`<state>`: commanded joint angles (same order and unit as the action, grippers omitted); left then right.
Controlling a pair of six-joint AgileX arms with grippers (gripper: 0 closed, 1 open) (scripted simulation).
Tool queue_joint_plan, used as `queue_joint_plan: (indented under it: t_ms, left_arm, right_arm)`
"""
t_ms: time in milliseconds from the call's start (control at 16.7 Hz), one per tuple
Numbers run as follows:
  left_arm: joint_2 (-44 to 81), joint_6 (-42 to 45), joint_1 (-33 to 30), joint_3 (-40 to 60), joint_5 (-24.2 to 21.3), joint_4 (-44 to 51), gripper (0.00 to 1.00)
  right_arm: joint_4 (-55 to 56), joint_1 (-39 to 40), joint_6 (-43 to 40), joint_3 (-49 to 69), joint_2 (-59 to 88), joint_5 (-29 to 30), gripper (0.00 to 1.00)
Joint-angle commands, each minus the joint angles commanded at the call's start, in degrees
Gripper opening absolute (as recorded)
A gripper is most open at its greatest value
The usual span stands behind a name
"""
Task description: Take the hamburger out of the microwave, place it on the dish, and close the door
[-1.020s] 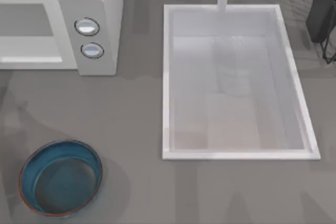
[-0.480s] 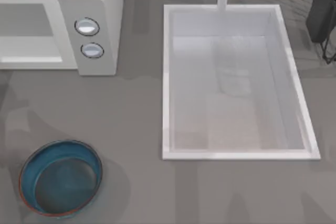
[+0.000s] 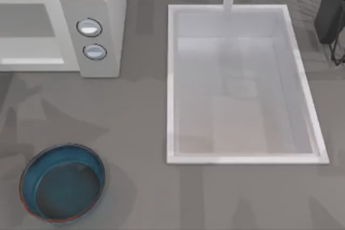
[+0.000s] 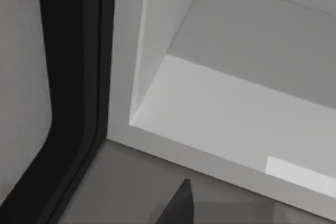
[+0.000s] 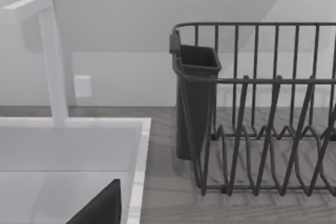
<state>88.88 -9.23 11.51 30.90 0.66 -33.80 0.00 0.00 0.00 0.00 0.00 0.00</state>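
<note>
The light-grey microwave (image 3: pixel 102 4) stands at the table's back left, its two round knobs (image 3: pixel 89 27) on the side panel. Its white cavity (image 4: pixel 231 108) fills much of the left wrist view, and the part of it in view holds nothing. The door (image 4: pixel 21 77), a grey panel with a black band, stands open beside the cavity. The hamburger is out of view. The dark-blue dish (image 3: pixel 62 182) with a reddish rim sits empty at the front left. A dark tip of my left gripper (image 4: pixel 177 209) hangs just outside the cavity's front edge. My right gripper (image 5: pixel 100 208) hovers by the sink's back right.
A white sink basin (image 3: pixel 242 149) with a faucet (image 5: pixel 50 56) takes up the middle and right of the table. A dark wire dish rack (image 5: pixel 262 108) with a cutlery cup stands at the back right. Bare grey tabletop lies between the microwave and the dish.
The arm shadow on the table between the microwave and the dish has grown and shifted right. The dish, microwave and sink have not moved.
</note>
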Motion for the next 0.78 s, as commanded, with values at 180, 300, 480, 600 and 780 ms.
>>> queue_joint_plan:
  t_ms: [180, 300, 480, 600, 780]
  left_arm:
    - [3.58, -13.95, -5.29, 8.48, 2.85, 13.11, 0.0]
    - [6.51, -25.79, -9.54, 14.88, 5.28, 23.83, 0.0]
    - [11.64, -46.55, -16.73, 24.73, 9.58, 42.15, 0.0]
    - [15.41, -61.56, -21.8, 31.0, 12.71, 55.17, 0.0]
    - [21.47, -84.66, -29.52, 39.19, 17.54, 74.99, 0.0]
  right_arm:
    - [0.0, 0.0, 0.0, 0.0, 0.0, 0.0, 1.0]
    - [0.0, 0.0, 0.0, 0.0, 0.0, 0.0, 1.0]
    - [0.0, 0.0, 0.0, 0.0, 0.0, 0.0, 1.0]
    - [0.0, 0.0, 0.0, 0.0, 0.0, 0.0, 1.0]
    - [0.0, 0.0, 0.0, 0.0, 0.0, 0.0, 1.0]
